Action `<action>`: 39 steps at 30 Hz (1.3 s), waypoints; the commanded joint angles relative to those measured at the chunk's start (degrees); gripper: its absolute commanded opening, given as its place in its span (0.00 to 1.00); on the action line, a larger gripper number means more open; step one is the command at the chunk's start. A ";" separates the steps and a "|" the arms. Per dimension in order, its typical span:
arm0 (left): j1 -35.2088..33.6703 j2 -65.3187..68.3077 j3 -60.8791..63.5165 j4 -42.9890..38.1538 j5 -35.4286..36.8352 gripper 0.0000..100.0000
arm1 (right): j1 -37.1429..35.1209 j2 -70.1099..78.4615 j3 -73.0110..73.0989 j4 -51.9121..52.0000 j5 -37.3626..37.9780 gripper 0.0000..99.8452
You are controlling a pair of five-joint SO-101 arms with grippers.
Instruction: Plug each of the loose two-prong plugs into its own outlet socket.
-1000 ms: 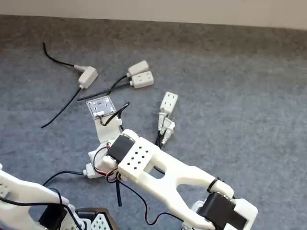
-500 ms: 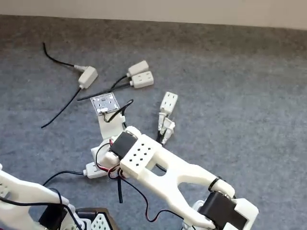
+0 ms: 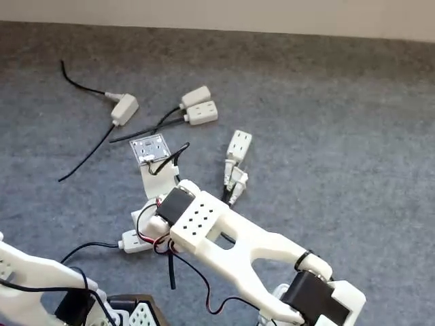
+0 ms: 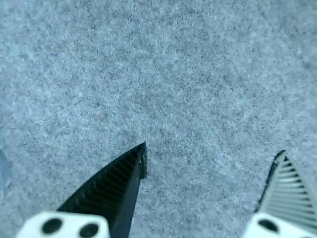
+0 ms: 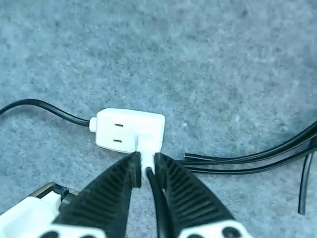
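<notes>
Right hand: the right hand (image 5: 146,157) sits low over the grey tabletop (image 3: 340,136), its two black fingers (image 5: 119,183) pinched together on a small white plug (image 5: 147,163).
Held plug: its black cord (image 5: 157,208) runs back between the fingers. Its front end is over the right end of the outlet socket's top face. Whether the prongs are seated cannot be told.
Outlet socket: a white block lying flat, two slots showing on its top face, with a black lead leaving its left end. In the high view this outlet socket (image 3: 130,242) lies at lower left of centre, at the tip of the right arm (image 3: 238,244).
Left hand: the left hand (image 4: 213,149) hangs over bare tabletop, its fingers spread wide apart with nothing between them.
Left arm: the left arm (image 3: 34,272) is in the lower left corner of the high view.
Filled socket: a white outlet block with a plug (image 3: 124,109) in it lies in the upper left, well apart from the rest, with a thin black lead trailing either way.
Upper pair: two white blocks (image 3: 201,106) lie just beside each other above centre.
Middle socket: a slotted block (image 3: 239,144) lies right of centre, with white plugs (image 3: 236,179) bunched at its lower end.
Spare cords: black cords (image 5: 247,157) cross the tabletop near the right hand.
</notes>
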 commanded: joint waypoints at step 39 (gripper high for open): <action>25.01 -1.19 -5.67 31.74 -20.13 0.38 | 13.23 -17.27 -22.11 16.84 34.55 0.42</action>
